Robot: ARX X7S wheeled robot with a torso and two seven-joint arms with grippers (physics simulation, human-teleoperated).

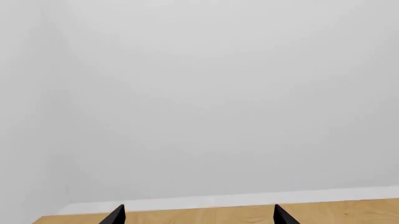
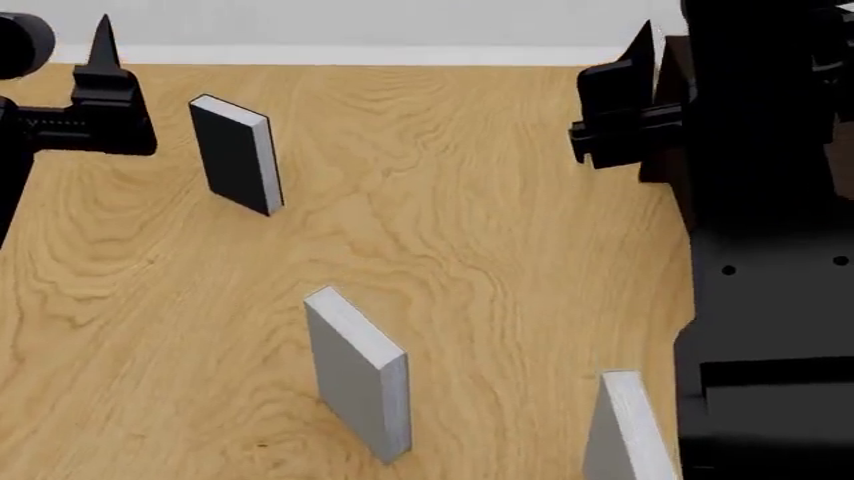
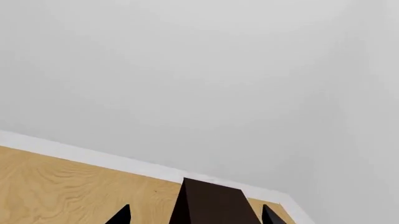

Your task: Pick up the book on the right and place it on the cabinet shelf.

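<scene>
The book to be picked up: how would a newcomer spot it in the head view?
Start at the wooden floor in the head view and follow its right edge along the dark cabinet toward the bottom. The book stands there, light grey and cut off by the frame. The second grey book stands mid-floor; the black-covered book is far left.

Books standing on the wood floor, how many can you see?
3: a black book far left, a grey book near centre, and another grey book at the lower right, cut off by the frame.

Two black fingers [image 1: 116,215] spread apart over wooden floor [image 1: 206,215], facing white wall [image 1: 218,93].
</scene>
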